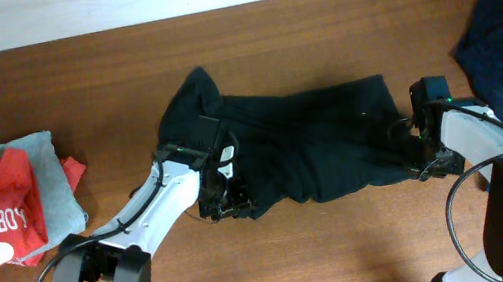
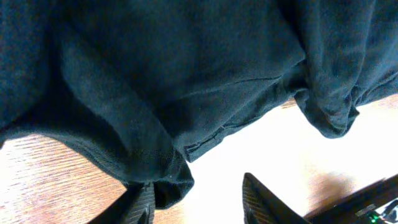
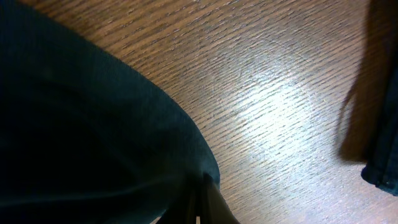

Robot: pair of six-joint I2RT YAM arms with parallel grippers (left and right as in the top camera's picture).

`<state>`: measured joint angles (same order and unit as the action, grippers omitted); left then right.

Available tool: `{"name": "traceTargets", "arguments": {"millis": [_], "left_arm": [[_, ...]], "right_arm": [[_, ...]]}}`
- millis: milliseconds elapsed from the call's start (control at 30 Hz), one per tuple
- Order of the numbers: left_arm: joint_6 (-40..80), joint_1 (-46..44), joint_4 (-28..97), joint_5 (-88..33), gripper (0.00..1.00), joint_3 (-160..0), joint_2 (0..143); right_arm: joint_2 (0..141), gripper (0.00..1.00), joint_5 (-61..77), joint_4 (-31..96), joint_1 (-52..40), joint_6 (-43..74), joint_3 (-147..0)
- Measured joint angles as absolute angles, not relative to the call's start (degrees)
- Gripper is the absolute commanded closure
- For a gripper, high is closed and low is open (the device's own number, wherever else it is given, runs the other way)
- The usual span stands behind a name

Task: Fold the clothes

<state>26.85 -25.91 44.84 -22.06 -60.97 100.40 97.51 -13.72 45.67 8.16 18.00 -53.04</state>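
Black T-shirt (image 1: 333, 143) lies crumpled on brown wooden table (image 1: 349, 247).

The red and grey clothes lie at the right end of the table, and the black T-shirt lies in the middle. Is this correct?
Not quite: the red and grey clothes lie at the left end of the table, as the overhead view shows. The black T-shirt does lie in the middle.

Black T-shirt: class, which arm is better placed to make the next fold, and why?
Probably the right. The right hand is shut on an edge of the black T-shirt, ready to carry it over; the left hand stands open, gripping nothing.
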Motion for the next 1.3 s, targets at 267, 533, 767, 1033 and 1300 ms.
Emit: {"name": "traceTargets", "arguments": {"millis": [267,533,767,1033,1300], "left_arm": [[27.20,-25.91,44.84,-22.04,0.48,-60.95,100.40],[30.37,-25.91,44.49,-20.99,0.63,-60.51,100.40],[32.64,-25.91,44.27,-20.69,0.74,-60.51,101.41],[33.32,-25.91,43.59,-21.08,0.81,-60.51,104.29],[33.74,-25.91,43.90,-21.23,0.99,-60.51,104.29]], "right_arm": [[97.51,0.96,-13.69,45.67,8.19,18.00,-53.04],[97.51,0.96,-13.69,45.71,8.19,17.98,-53.04],[97.51,0.96,-13.72,46.13,8.19,18.00,-53.04],[97.56,0.96,-13.69,46.11,8.19,18.00,-53.04],[97.56,0.96,-13.69,46.11,8.19,18.02,-53.06]]}}
